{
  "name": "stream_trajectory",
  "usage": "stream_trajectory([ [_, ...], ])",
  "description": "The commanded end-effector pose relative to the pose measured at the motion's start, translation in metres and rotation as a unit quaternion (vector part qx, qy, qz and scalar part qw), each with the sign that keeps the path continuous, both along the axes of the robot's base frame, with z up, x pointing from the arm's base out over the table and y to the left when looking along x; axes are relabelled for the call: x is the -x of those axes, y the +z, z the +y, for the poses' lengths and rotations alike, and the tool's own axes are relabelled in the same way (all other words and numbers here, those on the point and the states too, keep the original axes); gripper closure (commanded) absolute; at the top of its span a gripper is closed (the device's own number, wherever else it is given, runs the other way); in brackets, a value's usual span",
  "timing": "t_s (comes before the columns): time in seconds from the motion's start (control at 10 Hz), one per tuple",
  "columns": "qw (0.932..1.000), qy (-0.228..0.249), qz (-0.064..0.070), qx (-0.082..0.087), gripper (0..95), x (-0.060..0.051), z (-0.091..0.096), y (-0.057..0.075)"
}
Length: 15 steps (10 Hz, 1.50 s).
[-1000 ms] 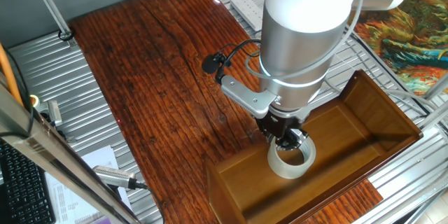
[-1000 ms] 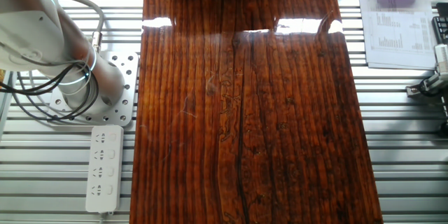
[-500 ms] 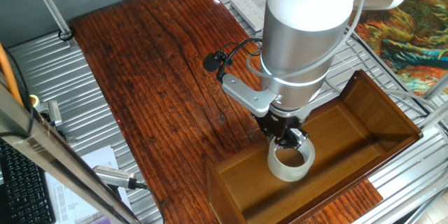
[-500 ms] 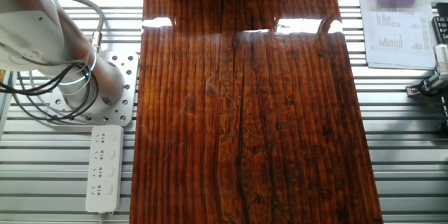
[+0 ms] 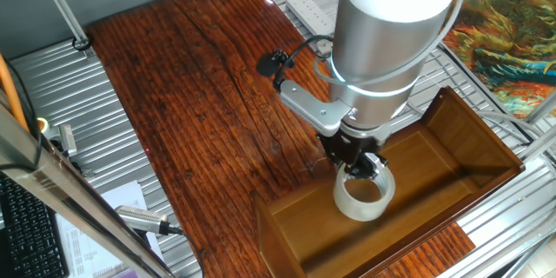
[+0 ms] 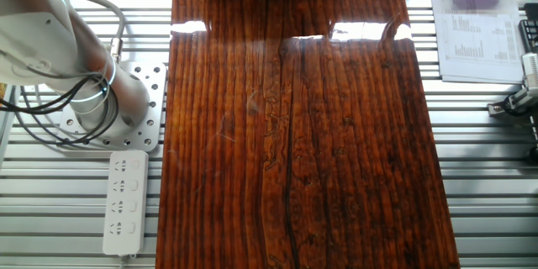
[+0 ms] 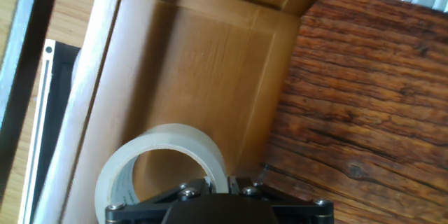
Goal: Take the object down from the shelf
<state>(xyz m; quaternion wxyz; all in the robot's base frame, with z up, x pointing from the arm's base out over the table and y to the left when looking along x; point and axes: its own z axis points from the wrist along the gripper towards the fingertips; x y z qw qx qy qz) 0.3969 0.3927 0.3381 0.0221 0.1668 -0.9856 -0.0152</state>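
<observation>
The tape roll (image 5: 365,196), a translucent whitish ring, hangs from my gripper inside the brown wooden shelf tray (image 5: 452,135), near its wall on the tabletop side. My gripper (image 5: 359,168) comes down from above and is shut on the ring's wall, one finger inside the hole and one outside. In the hand view the roll (image 7: 166,148) is at the bottom, with its wall pinched between my gripper's (image 7: 218,180) fingers above the tray floor (image 7: 196,63). The other fixed view shows neither the roll nor the gripper.
The dark red-brown tabletop (image 5: 200,95) stretches left of the tray. A white power strip (image 6: 124,202) and the arm base (image 6: 101,105) sit beside the table. Papers (image 6: 475,34) and metal tools (image 5: 143,219) lie on the slatted bench.
The arm has moved slightly up, and the tape roll has moved a little with the gripper inside the tray.
</observation>
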Motion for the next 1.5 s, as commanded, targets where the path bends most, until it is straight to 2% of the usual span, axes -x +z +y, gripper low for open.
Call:
stream_trajectory([
  [0.1, 0.9999, 0.016, 0.003, 0.002, 95.0, -0.008, -0.023, 0.011],
  [0.3, 0.9994, 0.034, 0.004, 0.005, 95.0, -0.022, -0.052, 0.016],
  [0.7, 0.9981, 0.062, 0.002, 0.003, 95.0, -0.038, -0.096, 0.006],
  [0.9, 0.9989, 0.046, -0.006, -0.004, 95.0, -0.039, -0.098, 0.005],
  [1.0, 0.9994, 0.034, 0.001, -0.004, 95.0, -0.039, -0.098, 0.005],
  [1.1, 0.9999, 0.005, 0.013, 0.002, 95.0, -0.039, -0.098, 0.005],
  [1.4, 0.9984, -0.054, 0.012, 0.013, 95.0, -0.039, -0.098, 0.005],
  [1.5, 0.9981, -0.049, 0.01, 0.035, 95.0, -0.039, -0.098, 0.005],
])
